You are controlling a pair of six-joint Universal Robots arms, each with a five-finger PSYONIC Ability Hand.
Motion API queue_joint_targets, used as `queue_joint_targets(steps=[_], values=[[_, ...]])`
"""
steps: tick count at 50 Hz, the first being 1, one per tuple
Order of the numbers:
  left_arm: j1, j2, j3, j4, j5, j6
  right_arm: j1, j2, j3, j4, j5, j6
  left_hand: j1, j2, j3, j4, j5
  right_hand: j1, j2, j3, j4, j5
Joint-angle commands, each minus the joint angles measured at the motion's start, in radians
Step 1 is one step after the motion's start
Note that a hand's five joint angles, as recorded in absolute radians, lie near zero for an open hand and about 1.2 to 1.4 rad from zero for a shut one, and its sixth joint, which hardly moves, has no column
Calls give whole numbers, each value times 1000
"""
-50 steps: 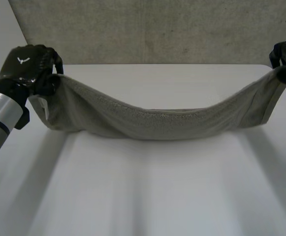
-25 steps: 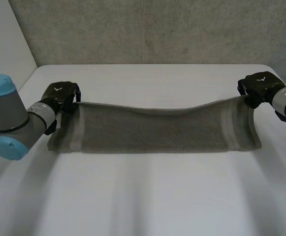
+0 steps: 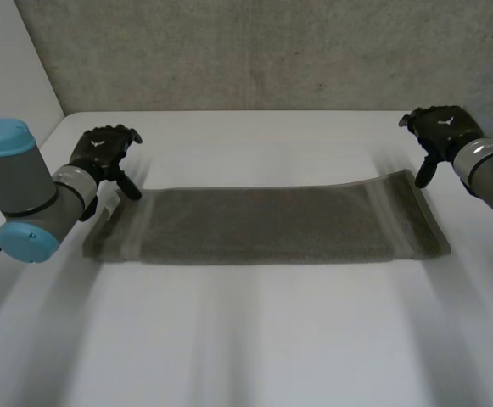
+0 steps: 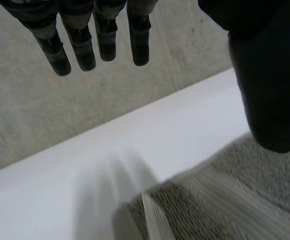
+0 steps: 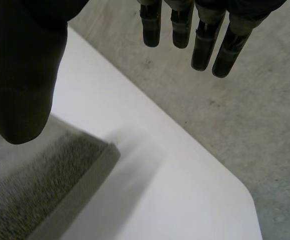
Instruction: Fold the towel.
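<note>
Towel (image 3: 263,225) released and flat; left hand (image 3: 102,153) and right hand (image 3: 437,127) hover at its corners (fingers straight).

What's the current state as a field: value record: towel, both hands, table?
towel: lies flat on the table as a long strip running from side to side
left hand: open, fingers straight, above the towel's far corner on the robot's left, holding nothing
right hand: open, fingers straight, above the towel's far corner on the robot's right, holding nothing
table: white, towel across its middle
task status: towel laid out, neither hand gripping it
</note>
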Motion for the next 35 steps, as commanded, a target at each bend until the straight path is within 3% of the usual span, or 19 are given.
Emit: queue_joint_targets(steps=[1,7,11,18,23,26,28,29,30,35], values=[[-1,135,-92,-3,-2,-5,-4,-232,210,-4,-3,51,-75,-67,-72,-79,-46,-68,-71,-75,-87,-59],[2,322,-287,-2,-1,-20,-13,-399,430,-13,-13,39,-75,-67,-72,-79,-46,-68,-71,-75,-87,-59],[2,423,-460,17,2,-48,-15,-430,513,-18,-32,25,-75,-67,-72,-79,-46,-68,-71,-75,-87,-59],[-1,481,-611,98,-1,-169,-56,-410,632,-21,-67,-108,-75,-67,-72,-79,-46,25,22,18,5,34],[1,471,-661,156,-2,-235,-88,-291,666,-65,-118,-255,-17,-8,-13,-20,13,74,72,68,55,83],[-1,457,-667,164,-7,-240,-91,-264,667,-88,-122,-269,139,147,143,136,168,80,78,74,61,89],[1,442,-669,167,-16,-243,-108,-226,667,-136,-119,-272,527,536,531,524,557,150,148,144,131,159],[1,442,-669,167,-16,-243,-108,-226,667,-136,-119,-272,529,538,533,526,559,151,148,144,132,160],[1,440,-669,170,-28,-247,-113,-218,669,-156,-119,-272,692,701,696,689,722,180,177,173,161,189],[2,440,-672,166,-70,-252,-125,-215,675,-191,-126,-269,735,743,739,731,764,307,304,300,287,316]])
